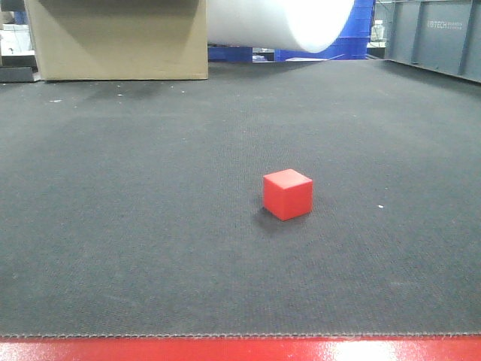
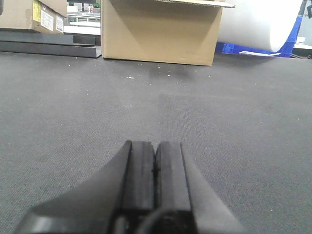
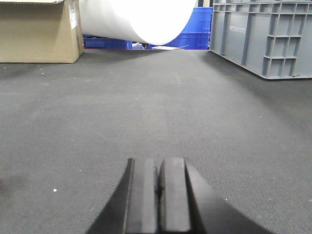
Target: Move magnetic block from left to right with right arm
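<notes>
The magnetic block (image 1: 287, 194), a small red cube, rests alone on the dark mat (image 1: 135, 188), a little right of centre in the front view. Neither arm shows in that view. In the left wrist view my left gripper (image 2: 155, 146) is shut, its black pads pressed together with nothing between them, well above the mat. My right gripper (image 3: 159, 163) is likewise shut and empty in the right wrist view. The block appears in neither wrist view.
A cardboard box (image 1: 116, 37) stands at the back left, a big white roll (image 1: 278, 22) lies behind the middle, and a grey crate (image 3: 263, 36) lines the right side. Blue bins (image 3: 195, 29) sit behind the roll. A red strip (image 1: 240, 350) borders the mat's near edge.
</notes>
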Motion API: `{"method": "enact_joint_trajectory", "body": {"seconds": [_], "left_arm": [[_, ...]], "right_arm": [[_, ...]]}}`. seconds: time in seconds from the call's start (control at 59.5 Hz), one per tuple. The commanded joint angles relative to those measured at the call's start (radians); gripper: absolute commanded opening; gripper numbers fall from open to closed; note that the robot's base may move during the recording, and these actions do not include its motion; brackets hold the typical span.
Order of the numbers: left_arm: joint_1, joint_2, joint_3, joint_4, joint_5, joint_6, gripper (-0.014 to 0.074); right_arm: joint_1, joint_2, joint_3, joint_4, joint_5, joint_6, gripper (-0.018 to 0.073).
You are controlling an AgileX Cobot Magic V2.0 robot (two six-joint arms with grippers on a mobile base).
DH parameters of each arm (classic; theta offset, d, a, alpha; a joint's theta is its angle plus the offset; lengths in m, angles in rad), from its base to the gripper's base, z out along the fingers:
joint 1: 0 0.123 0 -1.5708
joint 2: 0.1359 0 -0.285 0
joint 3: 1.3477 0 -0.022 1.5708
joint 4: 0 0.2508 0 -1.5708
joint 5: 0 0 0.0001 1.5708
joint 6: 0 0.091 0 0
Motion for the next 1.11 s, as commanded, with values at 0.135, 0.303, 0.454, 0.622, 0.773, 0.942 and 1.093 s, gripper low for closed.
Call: {"method": "enact_joint_trajectory", "body": {"seconds": [0.135, 0.303, 0.454, 0.622, 0.773, 0.942, 1.093], "left_arm": [[0.002, -0.010, 0.009, 0.000, -0.089, -0.004, -0.0116], [0.002, -0.010, 0.009, 0.000, -0.089, -0.004, -0.0116], [0.002, -0.010, 0.009, 0.000, -0.089, -0.004, -0.0116], [0.002, -0.010, 0.009, 0.000, -0.089, -0.004, -0.0116], [0.002, -0.010, 0.009, 0.000, -0.089, -0.004, -0.0116], [0.002, -0.010, 0.009, 0.000, -0.089, -0.004, -0.0116], [0.002, -0.010, 0.009, 0.000, -0.089, -0.004, -0.0116]], "right_arm": [[-0.006, -0.020, -0.004, -0.013, -0.088, 0.001, 0.0065], [-0.006, -0.020, -0.004, -0.013, -0.088, 0.001, 0.0065], [-0.006, -0.020, -0.004, -0.013, -0.088, 0.001, 0.0065], [-0.006, -0.020, -0.004, -0.013, -0.088, 0.001, 0.0065], [-0.006, -0.020, -0.004, -0.013, -0.088, 0.001, 0.0065], [-0.006, -0.020, -0.004, -0.013, -0.088, 0.001, 0.0065], [-0.006, -0.020, -0.004, -0.013, -0.088, 0.001, 0.0065]]}}
